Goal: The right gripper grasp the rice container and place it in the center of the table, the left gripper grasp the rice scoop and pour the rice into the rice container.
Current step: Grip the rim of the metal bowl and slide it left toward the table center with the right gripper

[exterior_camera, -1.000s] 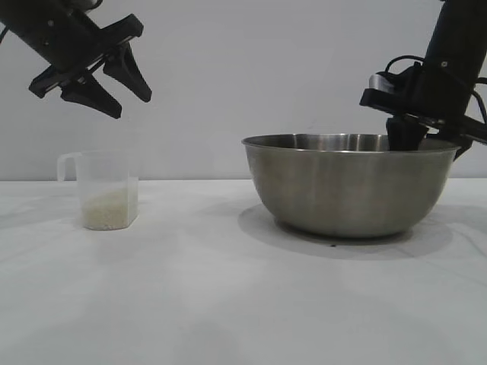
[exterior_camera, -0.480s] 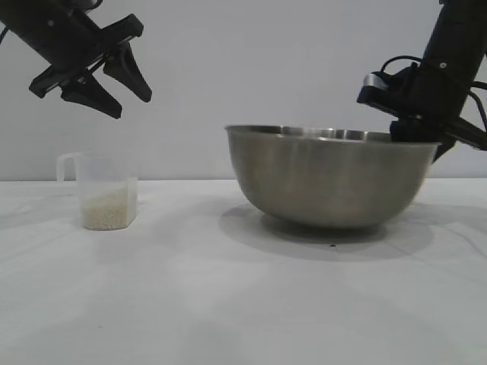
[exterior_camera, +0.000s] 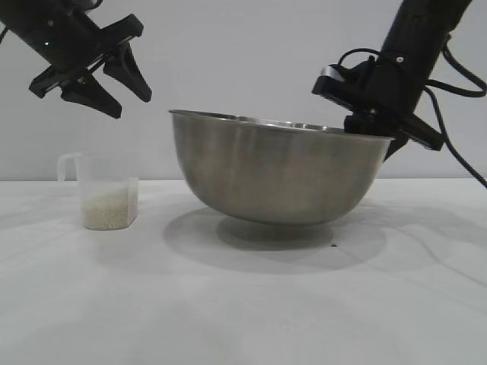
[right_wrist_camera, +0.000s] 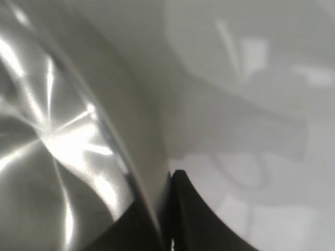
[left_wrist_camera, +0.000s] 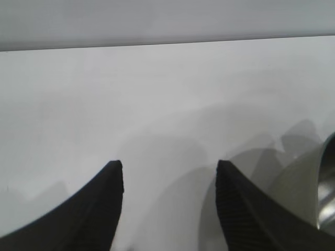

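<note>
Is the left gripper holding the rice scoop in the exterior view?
No, the left gripper hangs open in the air above the rice scoop, which stands alone on the table.

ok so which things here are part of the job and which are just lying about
Part of the job:
- rice container, clamped at its rim by the right gripper
- rice scoop holding rice
- left gripper, fingers open above the scoop
- table

Just lying about:
- nothing else on the table except a tiny dark speck
</note>
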Tool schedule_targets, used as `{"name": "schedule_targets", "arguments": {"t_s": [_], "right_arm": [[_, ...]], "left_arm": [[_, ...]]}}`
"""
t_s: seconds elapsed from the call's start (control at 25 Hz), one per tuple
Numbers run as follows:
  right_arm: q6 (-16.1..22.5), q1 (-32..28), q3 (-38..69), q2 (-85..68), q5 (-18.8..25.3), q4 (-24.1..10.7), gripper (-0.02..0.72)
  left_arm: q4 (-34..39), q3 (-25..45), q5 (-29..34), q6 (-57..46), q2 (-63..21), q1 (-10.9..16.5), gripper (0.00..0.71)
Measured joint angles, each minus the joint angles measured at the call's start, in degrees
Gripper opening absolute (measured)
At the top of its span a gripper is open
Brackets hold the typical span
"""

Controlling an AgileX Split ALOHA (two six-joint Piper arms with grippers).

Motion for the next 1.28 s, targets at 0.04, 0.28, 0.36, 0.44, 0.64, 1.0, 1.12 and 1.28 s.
{"name": "schedule_targets", "arguments": {"t_s": [0.04, 0.28, 0.36, 0.44, 0.64, 1.0, 1.12, 1.28], "right_arm": [[-0.05, 0.26, 0.00, 0.00, 0.00, 0.00, 0.000], [-0.05, 0.51, 0.00, 0.65, 0.09, 0.22, 0.136], [-0.05, 0.51, -0.09, 0.65, 0.09, 0.45, 0.211], [-0.05, 0.51, -0.23, 0.65, 0.14, 0.45, 0.289], [1.01, 0.51, -2.91, 0.54, 0.36, -1.15, 0.461], [5.90, 0.28, -4.13, -6.62, 1.02, -17.73, 0.472], [8.08, -0.89, -4.13, -8.30, 1.39, -19.26, 0.472], [9.46, -3.39, -4.02, -10.89, 1.52, -19.76, 0.472]], "left_arm": [[0.00, 0.00, 0.11, 0.00, 0.00, 0.00, 0.386], [0.00, 0.00, 0.99, 0.00, 0.00, 0.00, 0.386], [0.00, 0.00, 1.09, 0.00, 0.00, 0.00, 0.386], [0.00, 0.00, 1.19, 0.00, 0.00, 0.00, 0.386], [0.00, 0.00, 1.31, 0.00, 0.00, 0.00, 0.386], [0.00, 0.00, 2.39, 0.00, 0.00, 0.00, 0.386], [0.10, 0.00, 2.49, 0.00, 0.00, 0.00, 0.386], [0.10, 0.00, 2.49, 0.00, 0.00, 0.00, 0.386]]}}
